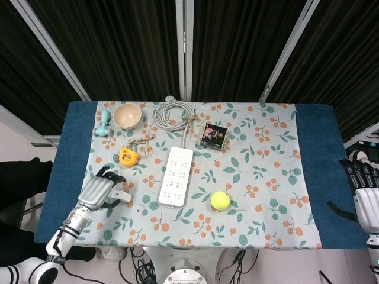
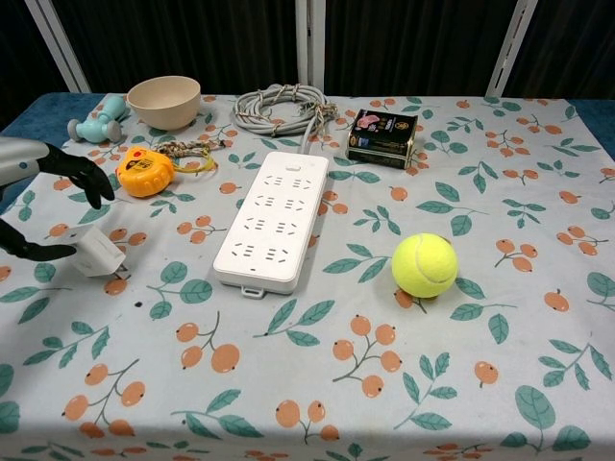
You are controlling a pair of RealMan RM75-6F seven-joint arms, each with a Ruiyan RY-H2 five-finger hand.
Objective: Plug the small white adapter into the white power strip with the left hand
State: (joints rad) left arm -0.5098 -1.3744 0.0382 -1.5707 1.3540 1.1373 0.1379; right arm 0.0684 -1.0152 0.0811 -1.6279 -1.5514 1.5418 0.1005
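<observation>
The small white adapter lies on the floral cloth, left of the white power strip. My left hand is at the left edge with its dark fingers spread above and beside the adapter and holds nothing; its thumb tip ends right at the adapter's left side. From the head view the left hand is just left of the adapter, and the power strip lies lengthwise at the table's middle. My right hand hangs off the right table edge, fingers apart, empty.
An orange tape measure lies just beyond the adapter. A beige bowl, a teal object, the coiled cable and a black box line the back. A tennis ball sits right of the strip.
</observation>
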